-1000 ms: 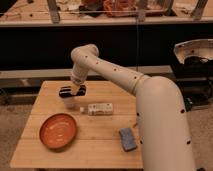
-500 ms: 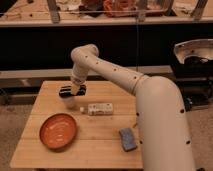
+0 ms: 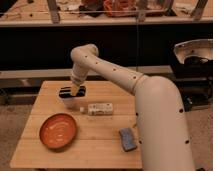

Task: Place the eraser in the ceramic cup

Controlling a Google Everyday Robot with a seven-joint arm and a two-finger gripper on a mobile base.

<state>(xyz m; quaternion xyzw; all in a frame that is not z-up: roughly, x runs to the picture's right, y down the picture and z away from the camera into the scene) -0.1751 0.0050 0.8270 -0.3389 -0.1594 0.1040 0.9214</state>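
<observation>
A white bottle lies on its side on the wooden table (image 3: 100, 145), near its middle. The ceramic cup (image 3: 71, 95), pale, stands at the table's back left. My gripper (image 3: 75, 90) hangs right over the cup's opening and hides part of its rim. The bottle lies apart from the gripper, a little to its right and nearer the front. The bottle's white cap is at its left end.
An orange bowl (image 3: 58, 131) sits at the front left. A blue-grey sponge (image 3: 127, 138) lies at the front right, close to my arm's white body (image 3: 160, 125). A dark shelf and a bench run behind the table.
</observation>
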